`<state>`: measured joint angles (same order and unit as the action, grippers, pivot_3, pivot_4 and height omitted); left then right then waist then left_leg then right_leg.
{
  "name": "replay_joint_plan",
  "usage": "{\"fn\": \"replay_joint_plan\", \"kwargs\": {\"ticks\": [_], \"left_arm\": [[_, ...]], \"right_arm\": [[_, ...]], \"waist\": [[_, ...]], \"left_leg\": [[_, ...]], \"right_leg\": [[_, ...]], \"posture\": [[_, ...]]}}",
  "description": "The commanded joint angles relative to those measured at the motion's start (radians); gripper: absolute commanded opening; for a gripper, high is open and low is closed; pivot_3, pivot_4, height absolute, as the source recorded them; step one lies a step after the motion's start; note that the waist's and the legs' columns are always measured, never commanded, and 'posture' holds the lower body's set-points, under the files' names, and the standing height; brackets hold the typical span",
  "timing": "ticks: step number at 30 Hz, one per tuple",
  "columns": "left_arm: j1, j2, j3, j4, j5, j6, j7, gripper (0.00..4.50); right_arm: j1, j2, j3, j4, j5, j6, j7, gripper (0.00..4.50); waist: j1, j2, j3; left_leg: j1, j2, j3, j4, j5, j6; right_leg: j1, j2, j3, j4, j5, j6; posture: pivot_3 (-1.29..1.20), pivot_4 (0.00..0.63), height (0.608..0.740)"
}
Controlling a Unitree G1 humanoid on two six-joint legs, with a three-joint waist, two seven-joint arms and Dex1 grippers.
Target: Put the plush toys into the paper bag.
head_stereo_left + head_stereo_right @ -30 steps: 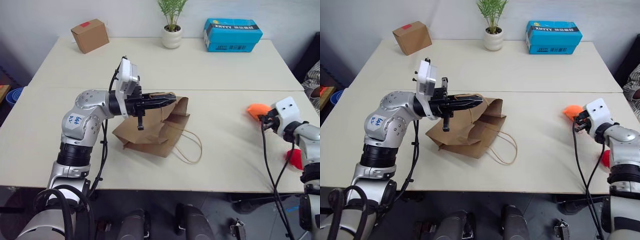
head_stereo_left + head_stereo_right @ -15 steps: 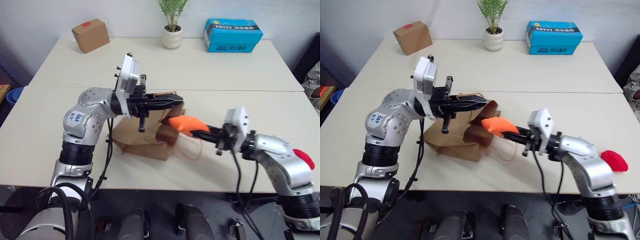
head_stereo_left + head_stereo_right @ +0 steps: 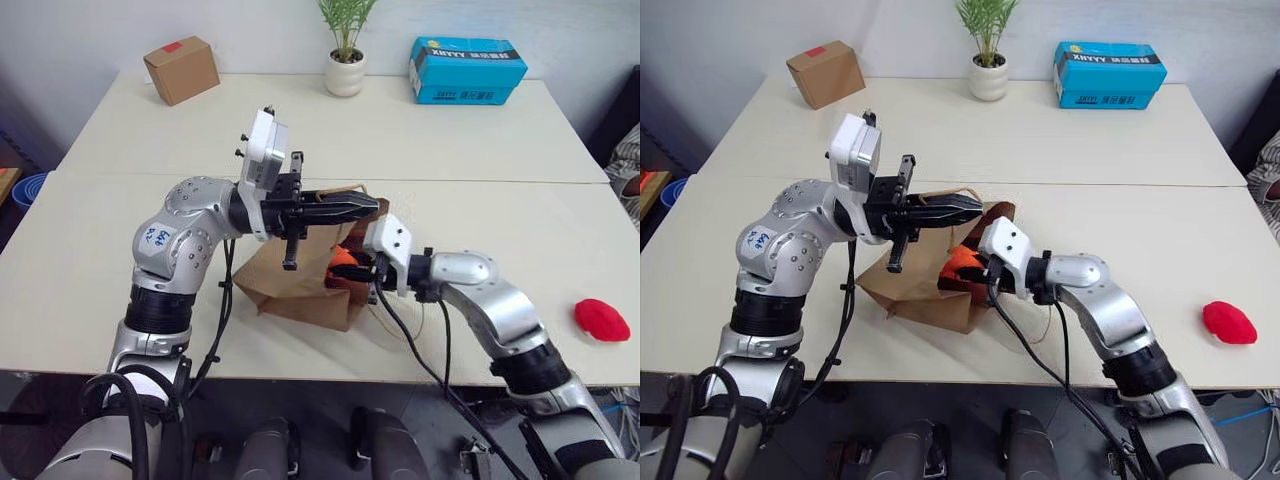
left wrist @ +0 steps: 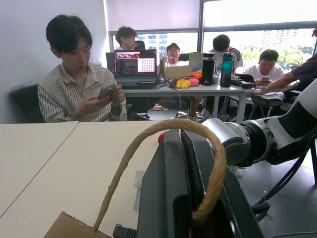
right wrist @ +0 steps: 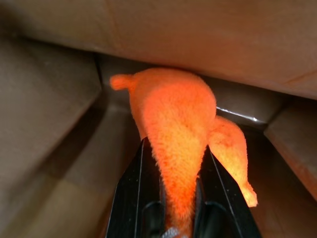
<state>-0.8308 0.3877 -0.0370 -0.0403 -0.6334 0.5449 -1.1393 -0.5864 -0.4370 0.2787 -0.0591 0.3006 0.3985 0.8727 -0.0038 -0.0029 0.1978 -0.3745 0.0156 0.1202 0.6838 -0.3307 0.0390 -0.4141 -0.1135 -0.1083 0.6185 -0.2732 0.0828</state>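
Observation:
The brown paper bag [image 3: 300, 285] lies on the table with its mouth facing right. My left gripper [image 3: 372, 208] is shut on its tan cord handle [image 4: 148, 136] and holds the upper edge of the mouth up. My right gripper [image 3: 975, 268] is shut on the orange plush toy [image 5: 173, 124], which sits inside the bag's mouth with brown paper walls around it. The red plush toy [image 3: 601, 319] lies alone on the table at the far right, away from both grippers.
At the back of the table stand a small cardboard box [image 3: 180, 70] with a red label, a potted plant [image 3: 344, 60] and a blue box [image 3: 465, 70]. A person's striped sleeve [image 3: 628, 160] shows at the right edge. Several people sit beyond the table in the left wrist view.
My right arm has swung left across the table, carrying the orange plush toy from the right side into the bag's mouth. The left gripper has kept its hold on the handle, almost still.

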Motion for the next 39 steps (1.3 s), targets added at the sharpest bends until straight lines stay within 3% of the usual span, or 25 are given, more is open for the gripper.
{"fn": "replay_joint_plan", "kwargs": {"ticks": [1, 2, 8, 14, 16, 19, 21, 28, 34, 39], "left_arm": [[0.000, -0.008, -0.007, -0.034, -0.011, -0.018, -0.010, 0.00], [0.001, -0.007, -0.008, -0.031, -0.007, -0.021, -0.012, 0.00], [0.010, 0.007, -0.002, -0.022, 0.005, -0.034, -0.014, 0.00], [0.021, 0.033, 0.011, 0.002, 0.014, -0.055, -0.019, 0.00], [0.032, 0.039, 0.011, -0.002, 0.015, -0.059, -0.020, 0.00], [0.043, 0.037, 0.011, -0.007, 0.017, -0.070, -0.012, 0.00], [0.048, 0.032, 0.010, -0.013, 0.018, -0.076, -0.003, 0.00], [0.074, 0.015, 0.012, -0.022, 0.014, -0.091, 0.020, 0.00], [0.086, 0.009, 0.007, -0.018, 0.018, -0.103, 0.030, 0.00], [0.088, 0.002, -0.003, -0.024, 0.021, -0.101, 0.038, 0.00]], "right_arm": [[-0.030, 0.042, -0.002, 0.048, 0.008, -0.033, 0.035, 0.13], [-0.032, 0.049, -0.010, 0.052, 0.014, -0.021, 0.036, 0.13], [0.005, -0.007, -0.060, -0.021, 0.047, -0.020, 0.110, 2.22], [0.157, -0.155, -0.295, -0.234, 0.272, 0.006, 0.234, 4.28], [0.239, -0.212, -0.395, -0.303, 0.333, 0.020, 0.249, 4.28], [0.429, -0.284, -0.643, -0.362, 0.374, 0.061, 0.176, 4.28], [0.545, -0.285, -0.787, -0.376, 0.368, 0.033, 0.138, 4.39], [1.001, -0.148, -1.252, -0.280, 0.216, -0.243, 0.081, 4.39], [1.202, -0.034, -1.325, -0.209, 0.178, -0.347, 0.023, 4.39], [1.179, -0.147, -1.246, -0.232, 0.155, -0.190, -0.066, 4.39]], "waist": [[0.001, 0.000, 0.000], [0.002, 0.000, 0.000], [0.002, 0.000, 0.000], [0.005, 0.000, 0.000], [0.008, 0.000, 0.000], [0.016, 0.000, 0.000], [0.027, -0.001, 0.000], [0.036, -0.001, 0.000], [0.019, 0.000, 0.000], [-0.002, 0.001, 0.000]], "left_leg": [[0.000, 0.000, 0.000, 0.000, 0.000, 0.000], [0.000, 0.000, 0.000, 0.000, 0.000, 0.000], [-0.001, 0.000, 0.000, 0.000, 0.000, 0.001], [-0.001, -0.001, -0.001, 0.000, -0.001, 0.001], [-0.001, -0.001, -0.001, 0.000, -0.001, 0.001], [-0.001, 0.000, -0.001, -0.001, -0.001, 0.001], [-0.001, 0.000, -0.001, -0.001, -0.001, 0.002], [0.000, -0.001, -0.001, -0.001, -0.002, 0.002], [0.005, 0.000, 0.001, -0.003, -0.003, 0.001], [0.006, 0.002, 0.002, -0.003, -0.005, -0.001]], "right_leg": [[0.000, 0.000, 0.000, 0.000, 0.000, 0.000], [0.000, 0.000, 0.000, 0.000, 0.000, 0.000], [0.000, -0.001, -0.001, 0.000, 0.000, 0.000], [0.000, -0.001, -0.001, -0.001, 0.000, 0.000], [0.000, -0.001, -0.001, -0.002, 0.000, 0.000], [0.001, -0.001, -0.001, -0.003, 0.000, 0.000], [0.001, -0.001, -0.001, -0.004, 0.000, 0.001], [0.003, 0.000, -0.001, -0.007, 0.001, 0.002], [0.005, -0.002, 0.003, -0.009, 0.001, 0.001], [0.004, -0.003, 0.005, -0.007, 0.001, 0.001]], "posture": [[0.00, 0.150, 0.740], [0.00, 0.150, 0.740], [0.00, 0.150, 0.740], [0.00, 0.150, 0.740], [0.00, 0.150, 0.740], [0.00, 0.150, 0.740], [0.00, 0.150, 0.740], [0.00, 0.150, 0.740], [0.00, 0.150, 0.740], [0.00, 0.150, 0.740]]}}
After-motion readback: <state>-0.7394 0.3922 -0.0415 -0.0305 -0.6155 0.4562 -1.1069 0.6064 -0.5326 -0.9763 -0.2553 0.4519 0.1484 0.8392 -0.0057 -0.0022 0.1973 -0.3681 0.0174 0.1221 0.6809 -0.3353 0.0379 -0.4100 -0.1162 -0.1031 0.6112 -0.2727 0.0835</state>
